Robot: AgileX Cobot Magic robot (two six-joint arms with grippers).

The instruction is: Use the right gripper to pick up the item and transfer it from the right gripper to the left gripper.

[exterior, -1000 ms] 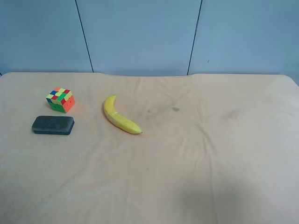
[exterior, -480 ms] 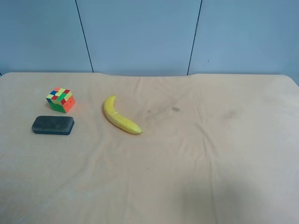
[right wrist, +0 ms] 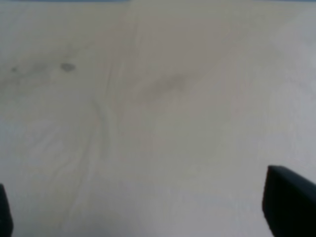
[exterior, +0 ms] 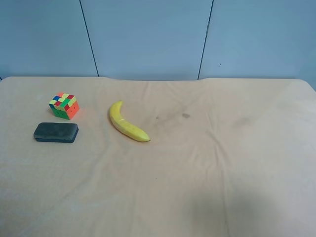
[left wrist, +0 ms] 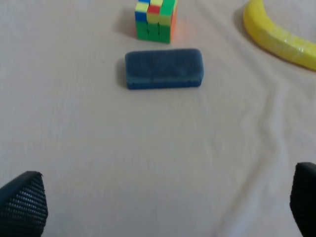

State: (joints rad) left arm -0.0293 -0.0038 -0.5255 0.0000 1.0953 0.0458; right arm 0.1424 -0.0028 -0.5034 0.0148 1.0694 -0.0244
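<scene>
The small puzzle cube (exterior: 64,105) sits on the cloth-covered table at the exterior high view's left, and it also shows in the left wrist view (left wrist: 156,19). Neither arm shows in the exterior high view. My left gripper (left wrist: 163,202) is open and empty, its fingertips (left wrist: 22,202) wide apart, well short of the cube. My right gripper (right wrist: 148,210) is open and empty over bare cloth, with one fingertip (right wrist: 289,202) showing clearly. The cube does not show in the right wrist view.
A dark grey-green block (exterior: 56,132) lies just in front of the cube, also in the left wrist view (left wrist: 163,68). A yellow banana (exterior: 126,123) lies to the cube's right, partly in the left wrist view (left wrist: 276,37). The cloth (exterior: 222,163) is wrinkled.
</scene>
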